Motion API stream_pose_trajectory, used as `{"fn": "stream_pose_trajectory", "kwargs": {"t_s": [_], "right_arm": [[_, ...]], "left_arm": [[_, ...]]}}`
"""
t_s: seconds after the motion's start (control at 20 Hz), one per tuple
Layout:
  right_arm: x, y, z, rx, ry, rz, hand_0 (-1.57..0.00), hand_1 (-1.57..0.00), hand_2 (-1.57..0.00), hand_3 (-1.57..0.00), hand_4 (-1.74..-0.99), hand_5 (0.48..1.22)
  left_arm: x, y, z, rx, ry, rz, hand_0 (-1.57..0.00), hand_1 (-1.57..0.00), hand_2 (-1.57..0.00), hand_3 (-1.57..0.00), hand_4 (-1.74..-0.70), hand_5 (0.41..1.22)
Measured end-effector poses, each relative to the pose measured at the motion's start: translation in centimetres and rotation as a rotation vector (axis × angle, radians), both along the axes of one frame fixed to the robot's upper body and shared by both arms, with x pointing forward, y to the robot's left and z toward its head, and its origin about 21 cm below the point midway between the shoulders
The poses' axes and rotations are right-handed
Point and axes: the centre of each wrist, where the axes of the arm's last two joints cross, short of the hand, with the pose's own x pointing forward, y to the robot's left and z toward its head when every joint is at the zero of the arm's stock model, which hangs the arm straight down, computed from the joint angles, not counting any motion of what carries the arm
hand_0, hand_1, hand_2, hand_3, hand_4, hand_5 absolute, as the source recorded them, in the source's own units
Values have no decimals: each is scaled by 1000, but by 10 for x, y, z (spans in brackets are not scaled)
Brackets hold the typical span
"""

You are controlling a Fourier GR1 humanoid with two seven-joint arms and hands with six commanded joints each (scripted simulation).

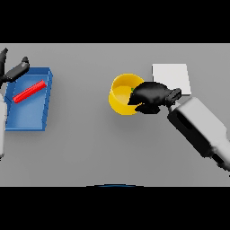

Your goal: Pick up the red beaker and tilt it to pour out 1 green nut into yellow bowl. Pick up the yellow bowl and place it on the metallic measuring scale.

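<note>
The yellow bowl point(120, 95) stands in the middle of the table. A small green nut point(132, 89) shows inside it by the right rim. My right hand point(152, 95) sits over the bowl's right rim with its fingers curled round the wall. The metallic measuring scale point(171, 74), a pale flat square, lies just behind and to the right of that hand. The red beaker point(29, 91) lies on its side in a blue tray point(31, 114) at the far left. My left hand point(16, 70) hovers by the tray's back left corner, fingers straight.
The blue tray takes up the left part of the table, with my left forearm point(2, 128) along its left side. My right forearm point(202, 128) runs from the lower right toward the bowl.
</note>
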Motion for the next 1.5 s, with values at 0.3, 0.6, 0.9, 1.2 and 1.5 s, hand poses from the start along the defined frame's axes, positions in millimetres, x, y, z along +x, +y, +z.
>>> {"fn": "stream_pose_trajectory", "kwargs": {"t_s": [0.3,0.6,0.9,1.2,1.5], "right_arm": [[16,-19,18,-31,-85,-119,-1519,-1552,-1568,-1341,-1724,1220],[38,-52,21,-44,-119,-219,-1557,-1566,-1570,-1342,-1724,1221],[53,-74,17,-69,-128,-292,-1557,-1497,-1550,-1415,-1727,1221],[67,-103,-4,-86,-107,-427,-1510,-1368,-1451,-1530,-1730,1221],[70,-114,-12,-115,-95,-464,-1392,-1205,-1322,-1560,-1730,1221]], "left_arm": [[3,0,1,6,13,4,1,1,1,1,-788,754],[3,2,7,8,1,15,1,1,1,1,-801,754],[-1,1,4,-16,10,18,1,1,1,1,-816,759],[-2,-2,8,-20,15,38,1,1,1,1,-838,772],[-2,1,8,-12,25,53,1,1,1,1,-839,786]]}}
